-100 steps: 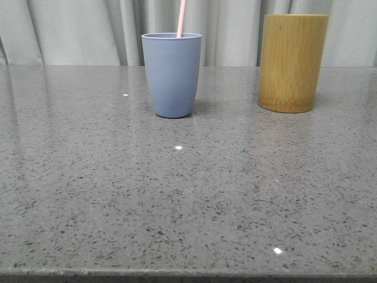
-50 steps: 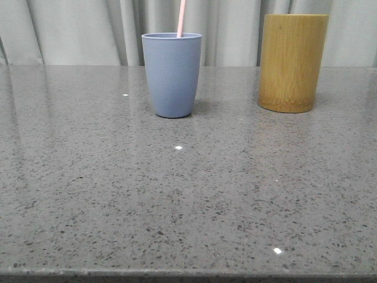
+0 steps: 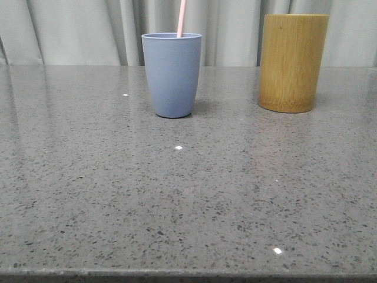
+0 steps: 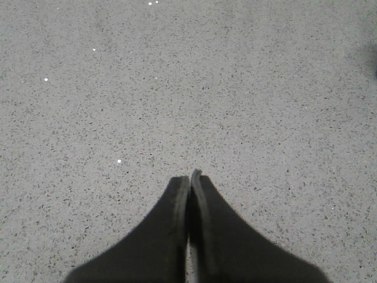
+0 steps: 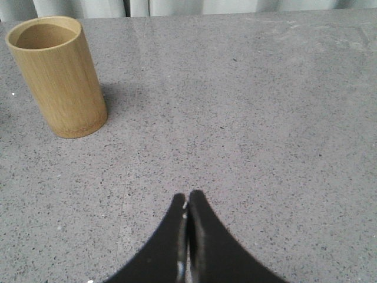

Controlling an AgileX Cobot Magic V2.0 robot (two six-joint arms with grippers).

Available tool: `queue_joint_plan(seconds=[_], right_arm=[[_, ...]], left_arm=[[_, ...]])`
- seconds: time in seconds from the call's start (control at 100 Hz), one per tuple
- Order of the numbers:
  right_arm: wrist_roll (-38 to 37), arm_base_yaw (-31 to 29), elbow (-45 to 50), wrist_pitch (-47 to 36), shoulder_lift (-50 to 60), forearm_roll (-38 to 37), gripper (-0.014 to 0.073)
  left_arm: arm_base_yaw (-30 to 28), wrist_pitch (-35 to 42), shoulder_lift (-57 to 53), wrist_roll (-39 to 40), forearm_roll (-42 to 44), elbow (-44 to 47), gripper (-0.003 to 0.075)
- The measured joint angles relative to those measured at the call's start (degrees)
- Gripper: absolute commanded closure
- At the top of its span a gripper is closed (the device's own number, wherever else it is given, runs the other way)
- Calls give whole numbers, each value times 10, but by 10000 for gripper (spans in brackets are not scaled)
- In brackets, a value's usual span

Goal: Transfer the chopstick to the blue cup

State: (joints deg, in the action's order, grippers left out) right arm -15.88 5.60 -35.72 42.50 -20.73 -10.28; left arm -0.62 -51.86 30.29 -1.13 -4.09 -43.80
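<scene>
A: Front view: nothing has shifted this past second. Your thin pale pink chopstick [image 3: 181, 17] stands in the matte greyish-blue tapered cup [image 3: 172, 73] on the speckled grey table [image 3: 188, 194].

B: Left wrist: left gripper [image 4: 189, 184] pressed together, empty. Right wrist: right gripper [image 5: 187, 203] likewise, near the yellow-brown bamboo cylinder [image 5: 58, 76]. You can't log the transfer as done yet.

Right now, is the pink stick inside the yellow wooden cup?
No, the chopstick sticks up out of the blue cup, not the bamboo holder.

I see a grey speckled stone table [image 3: 188, 200], glossy enough to throw back small bright glints of overhead light, running back to pale grey-white curtains [image 3: 76, 29] hanging in soft vertical folds behind it.
</scene>
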Motion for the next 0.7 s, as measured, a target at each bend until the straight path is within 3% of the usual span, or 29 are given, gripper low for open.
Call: queue_joint_plan(seconds=[0.23, 0.52, 0.7], right_arm=[[0, 0, 0, -1, 0, 0, 660], [0, 0, 0, -1, 0, 0, 660], [1, 0, 0, -1, 0, 0, 660]], left_arm=[[0, 23, -22, 0, 3, 11, 739], [0, 298, -145, 0, 2, 197, 739], [0, 382, -236, 1, 1, 322, 739]])
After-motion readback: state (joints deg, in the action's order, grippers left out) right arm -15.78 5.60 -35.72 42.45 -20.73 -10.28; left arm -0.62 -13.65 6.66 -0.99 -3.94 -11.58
